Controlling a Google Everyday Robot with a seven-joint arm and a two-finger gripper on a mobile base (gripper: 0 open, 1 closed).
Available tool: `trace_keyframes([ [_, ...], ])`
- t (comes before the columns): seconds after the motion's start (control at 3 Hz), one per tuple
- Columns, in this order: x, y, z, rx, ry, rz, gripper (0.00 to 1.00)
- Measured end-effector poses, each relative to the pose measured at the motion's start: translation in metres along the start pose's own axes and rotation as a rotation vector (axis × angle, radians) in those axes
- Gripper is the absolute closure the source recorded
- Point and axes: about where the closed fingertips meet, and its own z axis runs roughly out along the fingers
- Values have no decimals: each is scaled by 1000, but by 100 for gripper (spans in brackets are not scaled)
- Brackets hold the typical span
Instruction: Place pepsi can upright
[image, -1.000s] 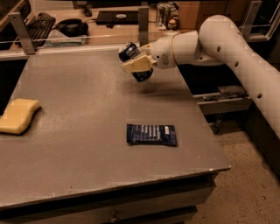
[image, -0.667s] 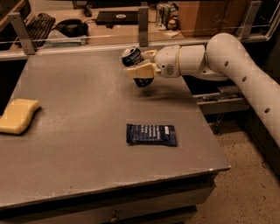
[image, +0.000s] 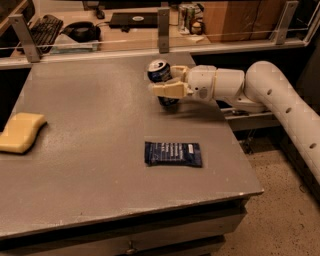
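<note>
The pepsi can (image: 160, 75) is dark blue with a silver top. It is nearly upright, leaning a little left, with its bottom at or just above the grey table (image: 90, 150) near the back right. My gripper (image: 166, 85) reaches in from the right on a white arm and is opening around the can, with one cream finger (image: 169, 90) across its front.
A flat dark blue snack wrapper (image: 173, 153) lies in front of the can. A yellow sponge (image: 19, 131) lies at the table's left edge. A railing with posts (image: 163, 22) runs behind the table. Green-silver cans (image: 186, 12) stand on the far desk.
The can has turned from tilted to nearly upright and has come lower toward the table. The arm has straightened to a more level reach.
</note>
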Motion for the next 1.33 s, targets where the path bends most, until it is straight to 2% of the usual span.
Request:
trace_keyframes([
  [0.33,7,1,-8,-28,-24,-2,58],
  [1.0,20,6,-24,-36,-9,23,12],
  [1.33,25,10,-35,-23,4,40,0],
])
